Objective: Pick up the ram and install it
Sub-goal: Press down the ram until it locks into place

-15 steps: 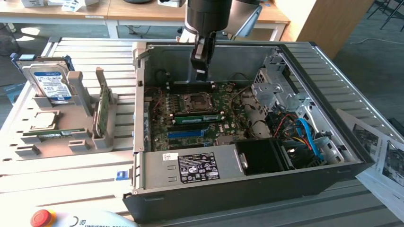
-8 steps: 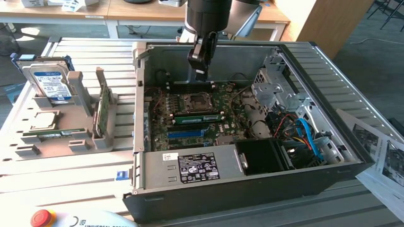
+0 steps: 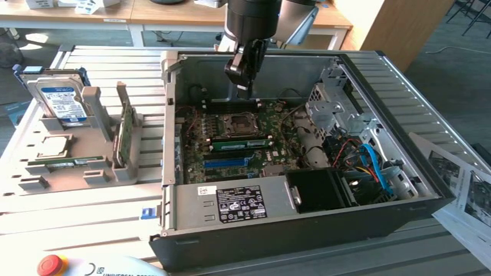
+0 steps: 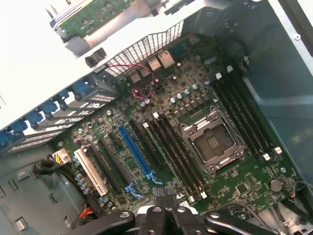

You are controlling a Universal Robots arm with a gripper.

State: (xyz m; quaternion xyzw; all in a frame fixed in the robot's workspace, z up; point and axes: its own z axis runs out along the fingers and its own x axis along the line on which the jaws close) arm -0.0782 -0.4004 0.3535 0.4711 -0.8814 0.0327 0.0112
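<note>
Open computer case [image 3: 307, 224] lies below the gripper, hard drive [image 3: 61, 100] in a grey rack [image 3: 100, 167] well off beside it.

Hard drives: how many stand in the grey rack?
2. One hard drive with a blue-and-white label stands in front in the grey rack, at the exterior view's left; the second hard drive stands right behind it. More may be hidden.

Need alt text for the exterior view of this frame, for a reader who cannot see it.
A black robot arm's shut gripper hangs inside an open computer case, above the motherboard near its empty processor socket. A green ram stick lies seated in a slot below the socket. On the exterior view's left, a grey rack holds a hard drive and more parts.
</note>
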